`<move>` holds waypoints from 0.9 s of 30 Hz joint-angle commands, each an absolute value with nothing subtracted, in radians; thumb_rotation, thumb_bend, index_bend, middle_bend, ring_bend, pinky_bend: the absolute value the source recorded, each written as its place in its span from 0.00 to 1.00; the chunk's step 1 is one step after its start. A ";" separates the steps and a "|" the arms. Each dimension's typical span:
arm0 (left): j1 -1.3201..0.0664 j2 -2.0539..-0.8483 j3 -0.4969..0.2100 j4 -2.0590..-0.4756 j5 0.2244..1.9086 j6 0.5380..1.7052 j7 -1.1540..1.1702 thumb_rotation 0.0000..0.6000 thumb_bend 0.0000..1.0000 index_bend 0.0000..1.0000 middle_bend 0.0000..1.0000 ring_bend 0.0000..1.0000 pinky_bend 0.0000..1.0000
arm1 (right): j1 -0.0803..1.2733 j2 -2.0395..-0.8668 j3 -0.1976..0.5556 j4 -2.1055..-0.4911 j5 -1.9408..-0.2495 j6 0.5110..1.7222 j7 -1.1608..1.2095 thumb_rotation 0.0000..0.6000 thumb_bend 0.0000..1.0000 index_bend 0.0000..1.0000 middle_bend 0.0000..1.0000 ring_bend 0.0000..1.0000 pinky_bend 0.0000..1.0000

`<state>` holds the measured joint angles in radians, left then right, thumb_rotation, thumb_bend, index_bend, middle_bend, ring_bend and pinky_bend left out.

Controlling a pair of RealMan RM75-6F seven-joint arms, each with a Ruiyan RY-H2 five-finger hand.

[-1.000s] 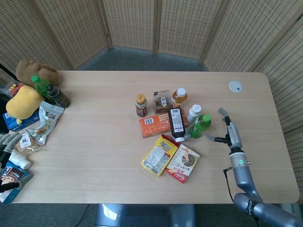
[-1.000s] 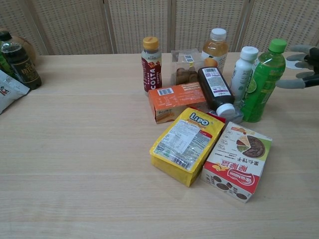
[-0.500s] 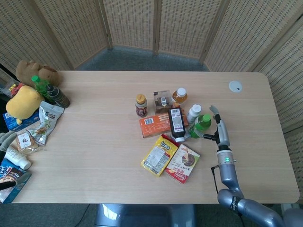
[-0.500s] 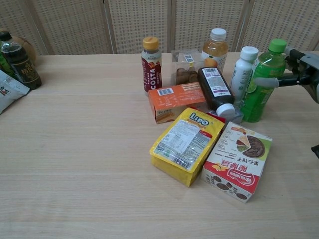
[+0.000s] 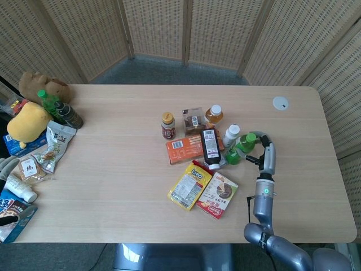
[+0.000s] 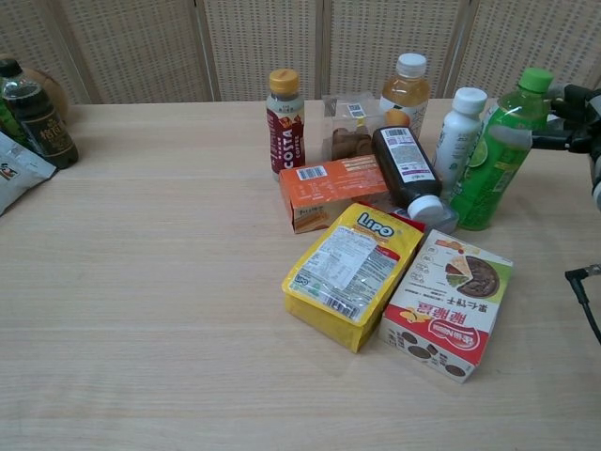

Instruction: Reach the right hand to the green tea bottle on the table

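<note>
On the table [image 5: 113, 169], the right hand [image 5: 263, 151] sits at the right of the central clutter, and the bottle [image 5: 238, 148] lies at its 9 o'clock, fingers curling against it; whether they grip, I cannot tell. The left hand is at the table's left edge. The bottle [image 6: 498, 150] is clear green, green-capped, tilted toward 1 o'clock.

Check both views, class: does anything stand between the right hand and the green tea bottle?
Nothing visible does. The right hand is right beside the green tea bottle, on its open side; the white bottle stands on the bottle's other side.
</note>
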<state>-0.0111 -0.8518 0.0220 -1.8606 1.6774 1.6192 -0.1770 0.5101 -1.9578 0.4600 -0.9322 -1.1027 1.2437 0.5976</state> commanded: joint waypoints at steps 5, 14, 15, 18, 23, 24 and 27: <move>-0.011 -0.850 0.021 -1.860 1.676 1.619 -0.184 1.00 0.00 0.03 0.00 0.00 0.00 | 0.502 -1.954 0.462 -0.951 -1.149 1.293 0.627 1.00 0.00 0.61 0.87 0.72 0.75; -0.011 -0.846 0.024 -1.861 1.682 1.618 -0.196 1.00 0.00 0.03 0.00 0.00 0.00 | 0.465 -1.864 0.470 -1.129 -1.206 1.400 0.541 1.00 0.00 0.63 0.90 0.74 0.78; -0.012 -0.845 0.024 -1.861 1.682 1.618 -0.198 1.00 0.00 0.03 0.00 0.00 0.00 | 0.456 -1.851 0.468 -1.153 -1.212 1.414 0.529 1.00 0.00 0.63 0.90 0.74 0.78; -0.011 -0.842 0.025 -1.860 1.684 1.620 -0.206 1.00 0.00 0.04 0.00 0.00 0.00 | 0.428 -1.800 0.465 -1.237 -1.237 1.455 0.503 1.00 0.00 0.63 0.89 0.74 0.78; -0.013 -0.839 0.026 -1.861 1.686 1.618 -0.216 1.00 0.00 0.04 0.00 0.00 0.00 | 0.406 -1.719 0.482 -1.390 -1.252 1.483 0.440 1.00 0.00 0.63 0.89 0.74 0.78; -0.013 -0.839 0.026 -1.861 1.687 1.617 -0.216 1.00 0.00 0.04 0.00 0.00 0.00 | 0.405 -1.705 0.484 -1.418 -1.255 1.487 0.426 1.00 0.00 0.62 0.89 0.74 0.78; -0.015 -0.840 0.028 -1.862 1.691 1.614 -0.214 1.00 0.00 0.03 0.00 0.00 0.00 | 0.407 -1.664 0.499 -1.513 -1.258 1.490 0.366 1.00 0.00 0.62 0.89 0.74 0.78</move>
